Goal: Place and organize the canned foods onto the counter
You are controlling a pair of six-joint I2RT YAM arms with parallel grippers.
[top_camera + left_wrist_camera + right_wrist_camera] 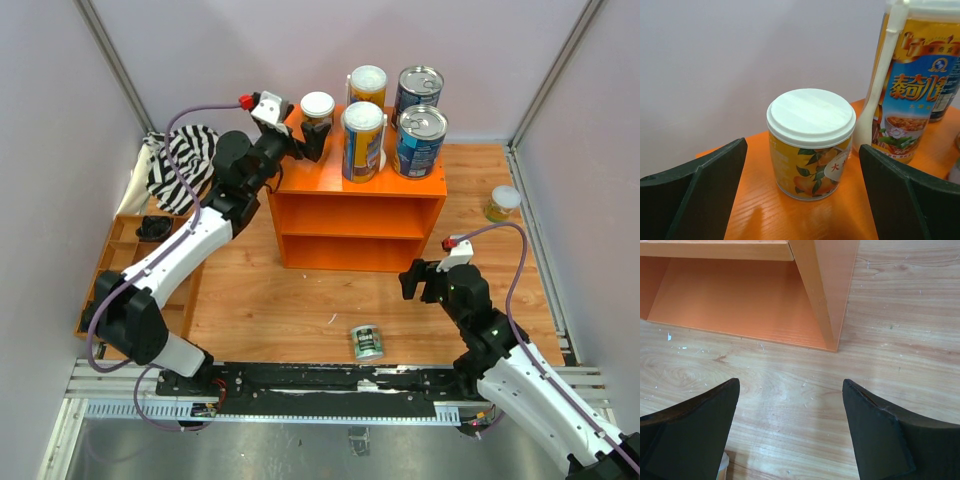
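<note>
Bright, even light falls from overhead, leaving only soft shadows inside the counter (350, 195) shelf. The silver can tops (420, 122) catch mild glare, and both wrist views show their near fingers (695, 195).

1. Tall yellow-and-blue can (912, 95), just right of the small white-lidded can (810, 165): large gold Chinese characters on its blue band, cut off at the edge, with a round blue emblem above.
2. Small white-lidded can: "水" on a white label patch.

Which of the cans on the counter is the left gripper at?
The short yellow can with the white lid, at the counter's left end, between the fingers of the open left gripper. The other four cans there are taller or wider.
</note>
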